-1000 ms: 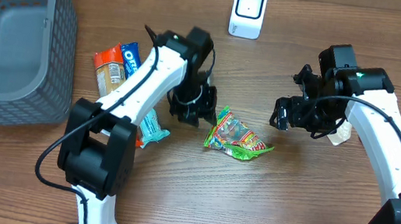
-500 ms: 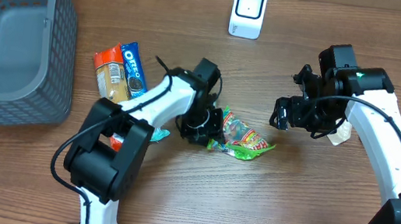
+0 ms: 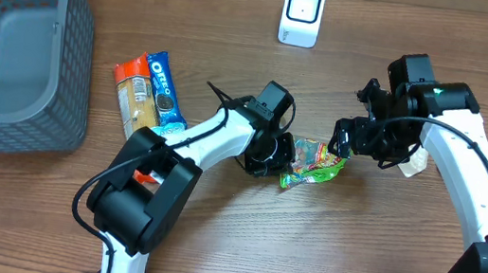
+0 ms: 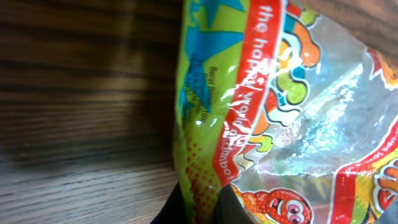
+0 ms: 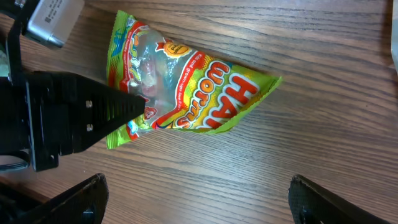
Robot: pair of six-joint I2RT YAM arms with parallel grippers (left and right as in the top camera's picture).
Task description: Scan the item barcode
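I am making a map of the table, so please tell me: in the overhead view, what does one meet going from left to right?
In order: grey basket → orange snack pack → Oreo pack → left end effector → gummy worm bag.

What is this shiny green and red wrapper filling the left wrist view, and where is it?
Observer: A bag of gummy worms, on the wooden table between the two arms.
Operator: Is anything holding it?
Observer: Yes, the left end effector is shut on one end of the bag.
Operator: And the other arm?
Observer: The right end effector stands open near the bag's other end, holding nothing.
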